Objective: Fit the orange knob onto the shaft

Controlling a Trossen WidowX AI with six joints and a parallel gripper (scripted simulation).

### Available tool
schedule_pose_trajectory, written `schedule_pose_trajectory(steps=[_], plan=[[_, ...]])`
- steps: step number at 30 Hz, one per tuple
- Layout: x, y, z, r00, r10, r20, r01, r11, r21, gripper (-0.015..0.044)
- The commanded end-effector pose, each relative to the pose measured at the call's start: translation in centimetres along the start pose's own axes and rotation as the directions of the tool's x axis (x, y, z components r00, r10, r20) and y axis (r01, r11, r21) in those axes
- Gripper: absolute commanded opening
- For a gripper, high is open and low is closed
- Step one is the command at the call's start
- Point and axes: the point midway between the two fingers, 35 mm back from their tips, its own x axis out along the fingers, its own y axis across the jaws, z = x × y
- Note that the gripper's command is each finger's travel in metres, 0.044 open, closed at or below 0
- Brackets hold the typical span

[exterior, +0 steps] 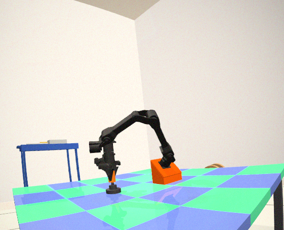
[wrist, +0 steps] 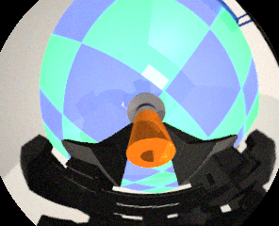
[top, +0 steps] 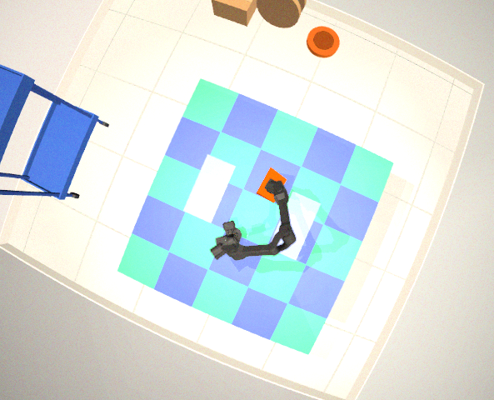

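Note:
The orange knob (exterior: 113,177) (wrist: 151,152) is a tapered piece, held upright above the round pedestal (exterior: 113,190) (wrist: 133,103). My gripper (exterior: 111,175) (wrist: 147,125) points down and is shut on the knob, with a finger on either side of it. The dark shaft (exterior: 112,183) shows as a short length between the knob's lower end and the pedestal's raised collar. The knob is not down on the pedestal. Whether the shaft's tip is inside the hole is hidden, and so is its flat side. In the top view the arm covers the knob and pedestal.
The orange wedge-shaped base (top: 264,190) (exterior: 172,176) carries the arm on the checkered table (top: 141,261) (exterior: 142,198). The arm arches from it over to the pedestal. A blue cart (top: 65,148) (exterior: 49,146) stands off beyond the table.

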Motion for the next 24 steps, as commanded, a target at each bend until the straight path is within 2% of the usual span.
schedule_pose_trajectory(steps=[1, 4, 10, 24], plan=[[-0.37, 0.11, 0.11, 1.000, 0.001, 0.002, -0.001, 1.000, 0.001, 0.0000], [-0.40, 0.11, 0.12, 1.000, 0.001, 0.002, -0.001, 1.000, 0.027, 0.0000], [-0.20, -0.04, 0.08, 1.000, 0.001, 0.002, -0.002, 0.978, 0.209, 0.0000], [0.23, 0.06, 0.03, 1.000, 0.001, 0.002, -0.002, 0.978, 0.209, 0.0000]])
